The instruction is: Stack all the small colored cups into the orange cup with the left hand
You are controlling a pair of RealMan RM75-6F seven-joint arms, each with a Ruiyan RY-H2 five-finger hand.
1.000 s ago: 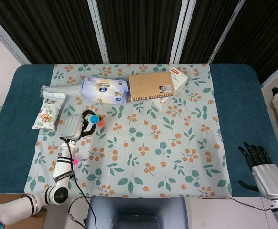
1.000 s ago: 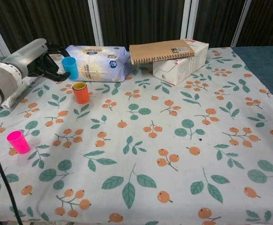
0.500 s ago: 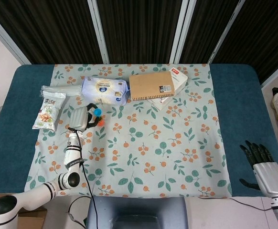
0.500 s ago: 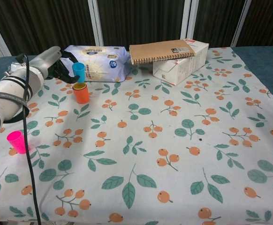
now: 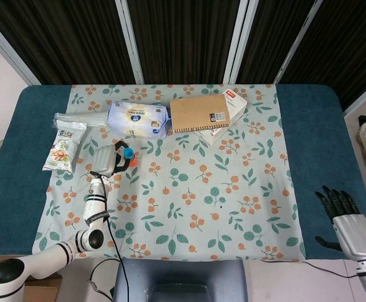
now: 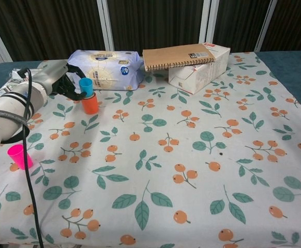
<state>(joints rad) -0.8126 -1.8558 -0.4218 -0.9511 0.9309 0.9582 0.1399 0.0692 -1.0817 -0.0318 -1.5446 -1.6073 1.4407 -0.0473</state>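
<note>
My left hand [image 6: 61, 84] reaches in from the left and holds a small blue cup [image 6: 86, 87] between its fingers. The blue cup's bottom sits inside the orange cup [image 6: 90, 105], which stands upright on the floral cloth. In the head view the same hand [image 5: 109, 160] covers only part of the blue cup [image 5: 128, 153] and the orange cup [image 5: 133, 162]. A pink cup [image 6: 17, 156] stands alone near the table's left front, beside my left forearm. My right hand [image 5: 344, 216] rests off the cloth at the far right, fingers spread, holding nothing.
A white tissue pack [image 6: 108, 69] lies just behind the cups. A brown notebook [image 6: 178, 56] rests on a white box [image 6: 205, 71] at the back. A snack bag [image 5: 63, 148] lies at the far left. A black cable [image 6: 27, 170] trails along my left arm.
My left hand carried the blue cup rightward and down, from beside the tissue pack into the mouth of the orange cup. The right hand stayed still.
</note>
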